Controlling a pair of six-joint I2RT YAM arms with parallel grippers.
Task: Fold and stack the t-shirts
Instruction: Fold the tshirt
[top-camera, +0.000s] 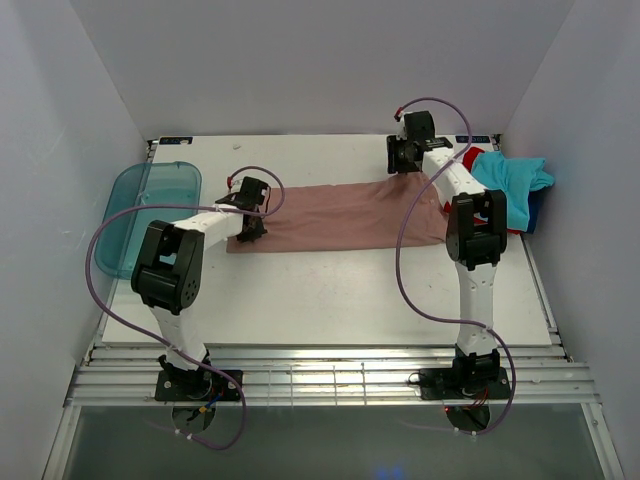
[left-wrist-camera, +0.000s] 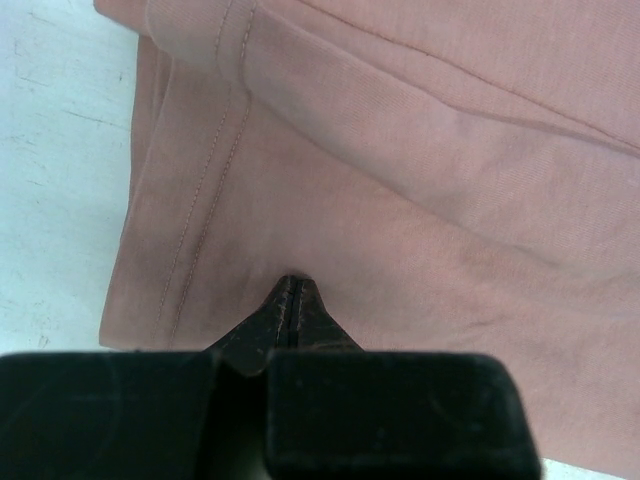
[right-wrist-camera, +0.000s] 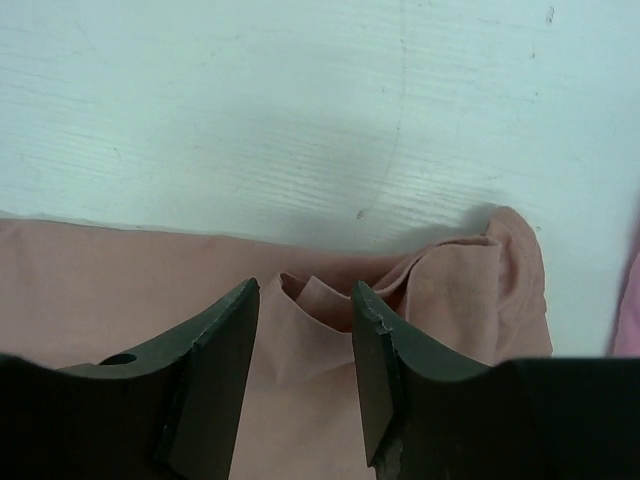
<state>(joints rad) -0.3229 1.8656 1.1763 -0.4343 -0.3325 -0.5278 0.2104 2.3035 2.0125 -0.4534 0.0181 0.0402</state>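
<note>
Dusty-pink tee (top-camera: 340, 213), soft matte cloth, flat long rect

R end of pink tee (top-camera: 340, 215) hidden behind right arm (top-camera: 470, 225); tee pile (top-camera: 515, 180) partly occluded too

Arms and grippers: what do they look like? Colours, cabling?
Both the left arm and right arm have white links with boxy black joint housings. A purple cable loops alongside each. The left gripper and right gripper have black wedge-shaped fingers.
</note>
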